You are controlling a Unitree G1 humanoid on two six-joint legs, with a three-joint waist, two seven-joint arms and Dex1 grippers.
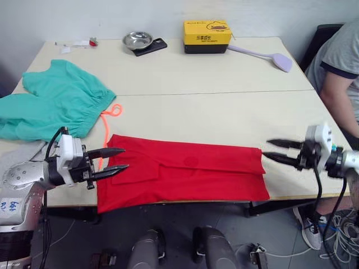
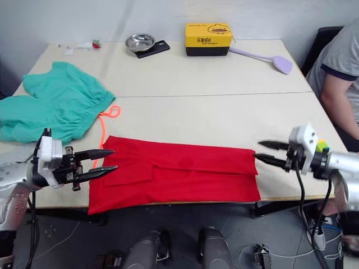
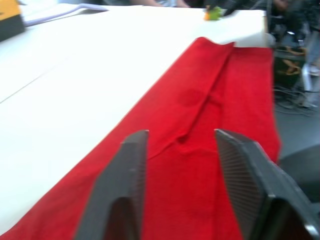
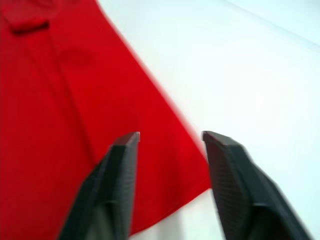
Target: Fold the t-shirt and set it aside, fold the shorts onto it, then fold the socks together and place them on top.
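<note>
— T-shirt [image 1: 185, 171] where?
— Folded into a long red strip along the near edge of the table [image 1: 224, 78], front hem draping slightly over it.
— Why laid like that?
— Probably to put both ends within reach for the next crosswise fold.
— Grippers?
— Left gripper [image 1: 115, 162] poised at the strip's left end, fingers spread, gripping nothing. Right gripper [image 1: 280, 151] just off the right end, also spread and empty.
— And the shorts [image 1: 53, 101]?
— Heaped at the far left, orange drawstring [image 1: 109, 115] trailing toward the red cloth. Waiting their turn, likely.
</note>
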